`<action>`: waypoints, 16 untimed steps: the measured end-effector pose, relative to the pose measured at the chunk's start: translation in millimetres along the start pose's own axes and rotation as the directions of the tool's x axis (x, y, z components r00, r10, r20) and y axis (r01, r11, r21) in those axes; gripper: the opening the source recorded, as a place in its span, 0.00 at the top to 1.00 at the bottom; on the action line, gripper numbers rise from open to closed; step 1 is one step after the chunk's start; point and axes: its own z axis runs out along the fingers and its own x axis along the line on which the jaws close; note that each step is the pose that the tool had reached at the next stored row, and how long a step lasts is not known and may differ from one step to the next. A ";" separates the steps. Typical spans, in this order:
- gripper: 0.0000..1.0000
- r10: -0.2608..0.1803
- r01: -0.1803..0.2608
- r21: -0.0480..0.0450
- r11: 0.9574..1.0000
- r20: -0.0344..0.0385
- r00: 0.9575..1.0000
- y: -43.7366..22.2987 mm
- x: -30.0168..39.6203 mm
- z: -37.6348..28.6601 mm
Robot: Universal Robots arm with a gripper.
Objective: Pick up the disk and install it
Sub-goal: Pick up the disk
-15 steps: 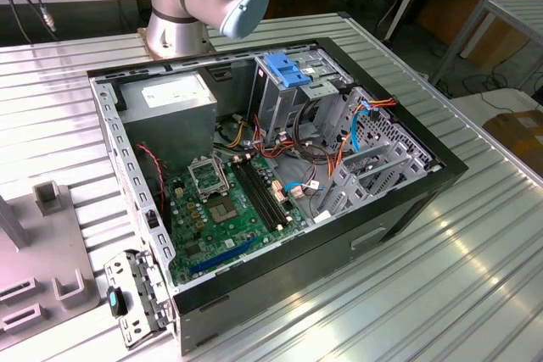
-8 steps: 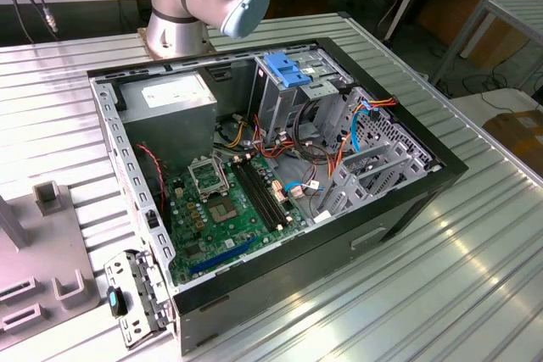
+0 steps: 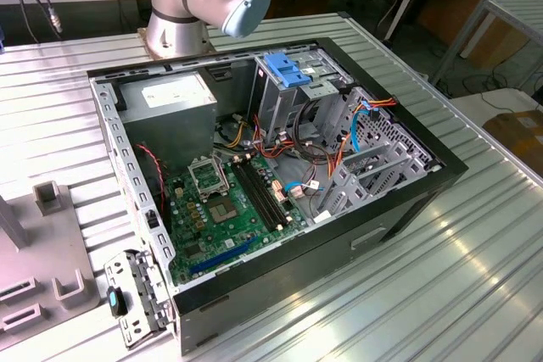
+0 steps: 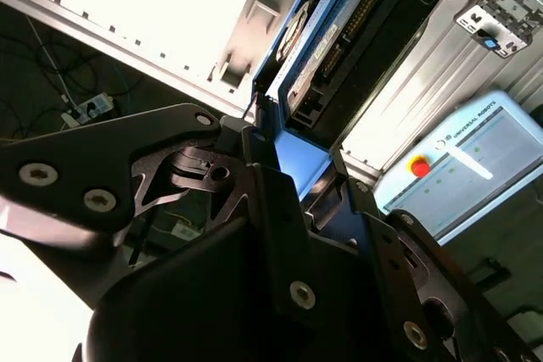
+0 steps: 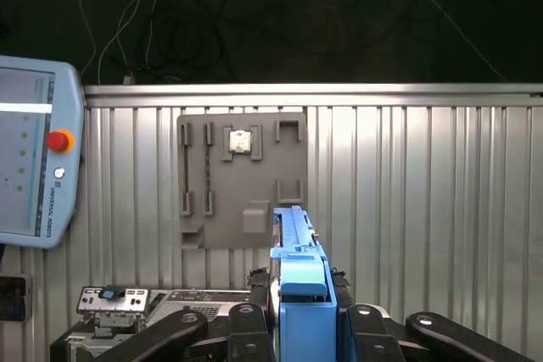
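— While your claw (image 5: 303, 328) sits clenched on the disk (image 5: 297, 252), operator, why grab it by one end?
— My read: you've pinched the blue carrier (image 4: 297, 154) near its end, so most of the disk pokes out free past the fingers (image 4: 271, 218), edge-on, with nothing of the claw in the way.
— And where's the disk against the case?
— Up in the air, off the table (image 3: 475, 277), and not in the cage (image 3: 280, 108). Your case (image 3: 399, 201) lies on its side with the lid off, so cage and board (image 3: 229, 209) face up at you. I'd say that's for reach from above. The blue latch (image 3: 293, 69) sits on top of the cage.
— Surroundings?
— The table is ribbed metal, shiny, with glare across it. A grey plate (image 5: 242, 180) with slots and brackets lies flat on it, a pendant (image 5: 34, 150) with a red button is near its edge, and loose cables (image 5: 170, 14) trail over the dark floor beyond. Wooden benches line the back of the room in the exterior view.
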 end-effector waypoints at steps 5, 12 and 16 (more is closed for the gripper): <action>0.63 0.000 0.000 0.000 1.000 0.000 1.000 -14.7 0.0 0.1; 0.63 0.000 0.000 0.000 1.000 0.000 1.000 -40.0 -0.1 0.4; 0.63 0.000 0.000 0.000 1.000 0.000 1.000 -49.9 -0.1 0.5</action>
